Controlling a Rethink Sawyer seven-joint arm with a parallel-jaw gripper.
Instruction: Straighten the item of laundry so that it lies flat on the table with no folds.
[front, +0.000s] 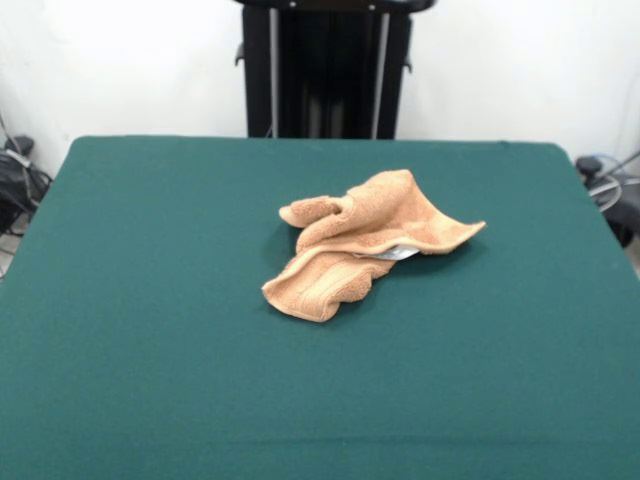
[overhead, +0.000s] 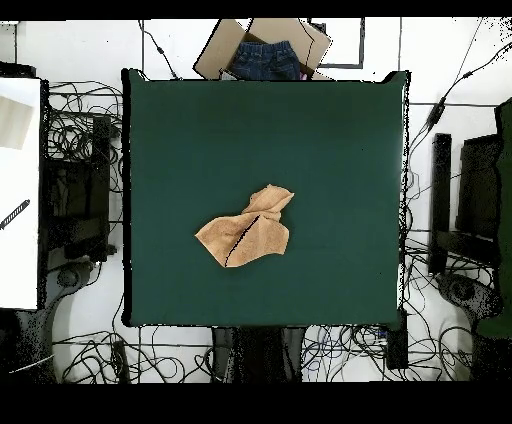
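The item of laundry, a small tan terry towel (front: 365, 243), lies crumpled and folded over itself near the middle of the dark green table (front: 150, 300). A woven band shows on its near corner and a bit of white tag peeks out under a fold. In the overhead view the towel (overhead: 247, 231) sits a little below the middle of the table (overhead: 330, 150), bunched with a dark crease through it. The gripper and arm show in neither view; only the robot's black pedestal (front: 325, 70) stands at the table's far side.
A cardboard box with blue jeans in it (overhead: 264, 52) sits off the table's top edge in the overhead view. Tangled cables (overhead: 80, 130) lie on the floor around the table. A white surface (overhead: 18, 190) stands at the left.
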